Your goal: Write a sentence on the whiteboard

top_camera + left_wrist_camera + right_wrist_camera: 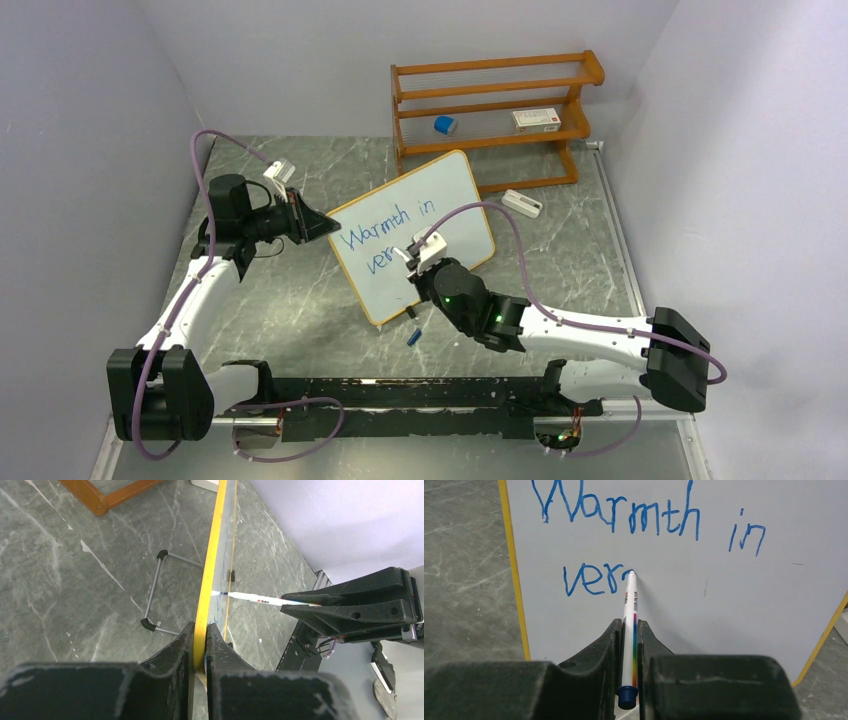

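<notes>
Progress check: large white orange-framed whiteboard point(455, 200) stands propped on the grey marbled worktop point(300, 300), left pincer point(200, 628) clamped on its edge, right pincer point(630, 625) gripping a slim white marker point(630, 595), tip touching the board. Thin blue handwritten sentence point(624, 515) reads "Warmth in ver", so I'd guess plenty remains.

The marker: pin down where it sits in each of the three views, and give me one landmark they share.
Top external: its white end sticks out from the right gripper's fingertips, at the whiteboard's lower middle.
Left wrist: centre-right, the marker lies horizontal, tip on the board.
Right wrist: bottom centre, upright between the jaws, tip after "ver".
Shared landmark: the whiteboard's yellow-orange frame.
</notes>
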`<state>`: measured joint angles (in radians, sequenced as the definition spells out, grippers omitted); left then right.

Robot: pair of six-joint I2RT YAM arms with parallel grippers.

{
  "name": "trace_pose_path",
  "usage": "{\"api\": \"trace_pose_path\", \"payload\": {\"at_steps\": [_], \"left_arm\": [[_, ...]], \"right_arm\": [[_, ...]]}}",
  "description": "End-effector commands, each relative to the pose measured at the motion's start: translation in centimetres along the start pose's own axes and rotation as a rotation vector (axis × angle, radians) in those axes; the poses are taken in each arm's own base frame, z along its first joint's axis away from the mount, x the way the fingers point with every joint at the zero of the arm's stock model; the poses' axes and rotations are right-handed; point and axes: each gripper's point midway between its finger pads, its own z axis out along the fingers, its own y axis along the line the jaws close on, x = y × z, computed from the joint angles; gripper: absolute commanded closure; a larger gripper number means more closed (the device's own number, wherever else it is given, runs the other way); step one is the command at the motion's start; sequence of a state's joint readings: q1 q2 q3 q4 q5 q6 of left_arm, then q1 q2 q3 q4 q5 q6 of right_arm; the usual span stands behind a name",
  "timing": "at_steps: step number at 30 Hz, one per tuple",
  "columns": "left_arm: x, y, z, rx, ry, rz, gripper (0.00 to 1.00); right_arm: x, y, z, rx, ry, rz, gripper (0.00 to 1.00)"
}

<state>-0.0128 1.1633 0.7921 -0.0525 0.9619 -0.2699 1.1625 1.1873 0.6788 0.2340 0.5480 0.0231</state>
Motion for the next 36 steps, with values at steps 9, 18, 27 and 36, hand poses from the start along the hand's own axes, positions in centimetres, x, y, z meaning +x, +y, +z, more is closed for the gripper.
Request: {"api": "trace_pose_path", "payload": {"at_steps": [9, 18, 27, 36], "left_arm": [[0.9, 2.3, -0.1, -0.095, 0.015, -0.013, 0.95], [0.8, 2.4, -0.1, -0.098, 0.014, -0.013, 0.95], [0.9, 2.4, -0.1, -0.097, 0.016, -0.015, 0.95], [0.9, 2.3, -0.1, -0.098, 0.016, -0.014, 0.95]], "right_arm": [[0.6, -0.7, -0.4, 0.004, 0.035, 0.011, 1.0], [1.6, -0.8, -1.0, -0.009, 0.068, -0.001, 1.0], [2.0, -1.6, -1.0, 0.029, 0.07, -0.021, 1.0], [1.1, -2.2, -0.4, 0.062, 0.037, -0.024, 1.0]]}}
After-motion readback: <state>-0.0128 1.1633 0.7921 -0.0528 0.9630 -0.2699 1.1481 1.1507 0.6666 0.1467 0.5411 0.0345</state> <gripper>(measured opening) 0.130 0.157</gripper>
